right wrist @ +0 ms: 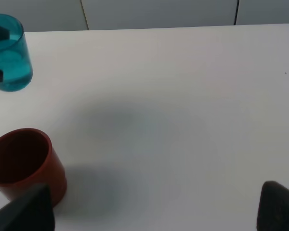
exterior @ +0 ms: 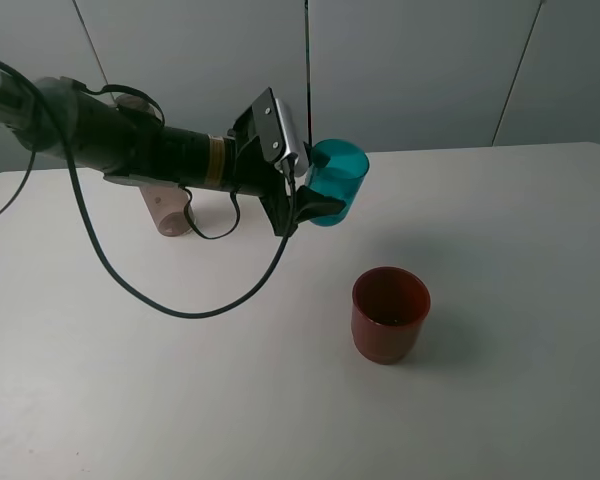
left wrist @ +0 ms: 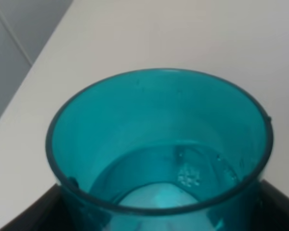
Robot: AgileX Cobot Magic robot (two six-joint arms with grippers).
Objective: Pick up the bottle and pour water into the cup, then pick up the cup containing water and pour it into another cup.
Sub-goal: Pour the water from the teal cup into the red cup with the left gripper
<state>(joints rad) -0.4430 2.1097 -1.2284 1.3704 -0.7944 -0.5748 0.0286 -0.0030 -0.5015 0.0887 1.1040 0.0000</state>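
Smoky grey-brown translucent bottle [exterior: 170, 213] largely hidden behind black left arm [exterior: 150, 145]; teal translucent tumbler [left wrist: 159, 125] cropped at base, left wrist view.

A white table [exterior: 500, 400] stands before grey wall panels [exterior: 410, 70].

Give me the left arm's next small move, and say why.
Probably carry the teal cup until it is over the red cup, before tilting. The left gripper grips the teal cup, water shows inside it, and the red cup stands apart from it, nearer the front of the table; pouring here would likely hit the table.
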